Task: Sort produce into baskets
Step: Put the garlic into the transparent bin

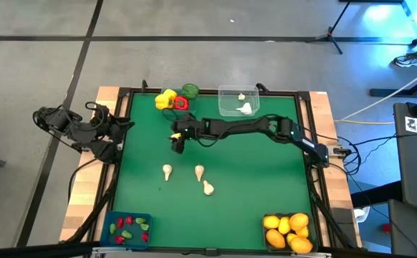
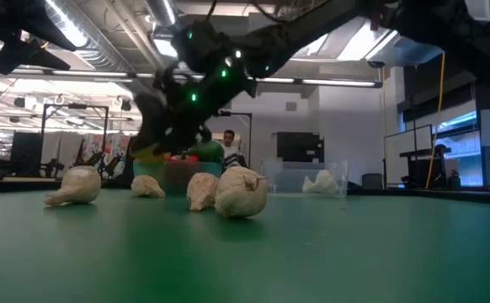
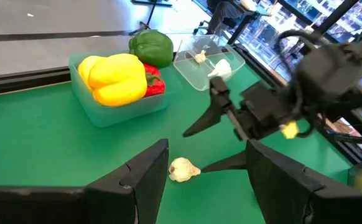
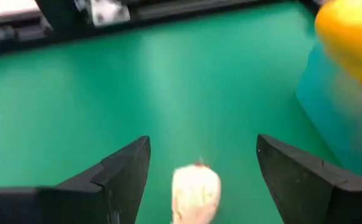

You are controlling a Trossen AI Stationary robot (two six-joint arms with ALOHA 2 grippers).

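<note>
Four white garlic bulbs (image 1: 167,171) (image 1: 199,171) (image 1: 208,188) lie loose on the green table. My right gripper (image 1: 176,141) reaches across to the table's middle left and hovers open, slanting down. In its wrist view a garlic bulb (image 4: 194,190) lies on the mat ahead of the gripper (image 4: 203,142), untouched. The teal basket (image 1: 167,105) at the far edge holds yellow, red and green peppers. The clear basket (image 1: 238,102) beside it holds garlic. My left gripper (image 3: 204,155) waits open at the left edge.
A blue basket (image 1: 126,231) with small red and green pieces stands at the near left corner. A dark basket (image 1: 287,231) with citrus stands at the near right. The table's raised black frame (image 1: 122,143) borders the mat. Bare mat lies on the right half.
</note>
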